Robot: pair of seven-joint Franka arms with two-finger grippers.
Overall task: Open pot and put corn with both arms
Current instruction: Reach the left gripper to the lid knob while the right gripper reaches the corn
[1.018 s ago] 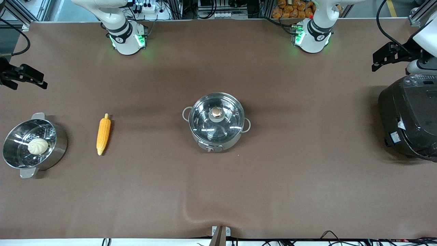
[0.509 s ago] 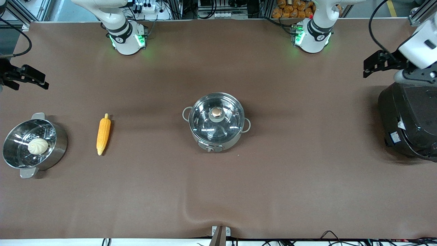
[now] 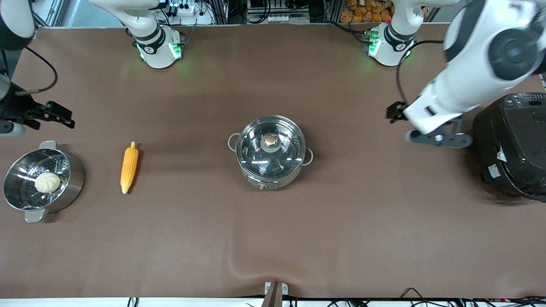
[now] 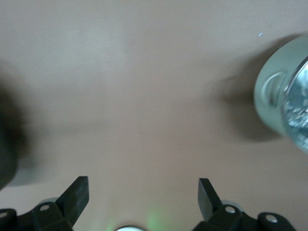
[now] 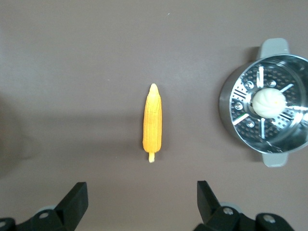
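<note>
Brown table (image 3: 341,238): two pots (image 3: 270,151), one corn (image 3: 129,167).

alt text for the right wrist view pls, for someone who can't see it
A corn cob lies alone on the brown table, with the right tool open above it. Beside the corn sits a steel steamer pot holding a pale bun.

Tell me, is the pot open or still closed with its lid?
Closed. The glass lid sits flat on the pot, its copper knob centred.
</note>
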